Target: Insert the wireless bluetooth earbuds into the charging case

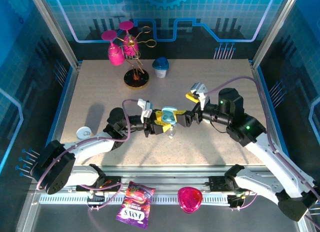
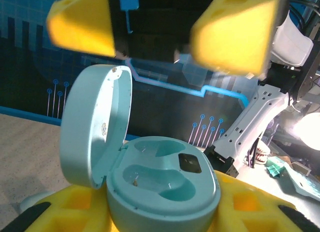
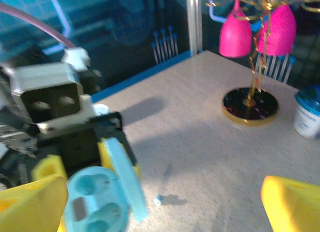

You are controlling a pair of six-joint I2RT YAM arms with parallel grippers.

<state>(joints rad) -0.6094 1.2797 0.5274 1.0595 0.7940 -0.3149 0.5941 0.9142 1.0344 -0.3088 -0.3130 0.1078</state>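
Nearest to the left wrist camera is the light-blue charging case (image 2: pixel 165 184), with its lid standing open at the left and its two sockets facing up. The left gripper (image 2: pixel 160 214) clamps it between its yellow fingers (image 2: pixel 75 212). Just above, the right gripper (image 2: pixel 157 31) has its jaws spread wide and holds nothing.

The speckled beige table (image 1: pixel 95 92) is the largest thing. A blue rim runs along its left and right edges, metal posts stand at the far corners, and dark blue panels with a circuit pattern close the room behind. Both arms meet over the middle, so the left side and the far right part of the surface give free room.

Near the far edge stands a gold wire rack (image 1: pixel 134 62) that carries pink glasses, and near it a white cup with blue lid (image 1: pixel 160 67). On the front rail lie a purple packet (image 1: pixel 135 204), whose white upside-down letters I cannot read, and a pink heart-shaped object (image 1: pixel 190 199).

On the table just before the case lies a tiny pale piece (image 3: pixel 158 200), perhaps an earbud, too small to tell
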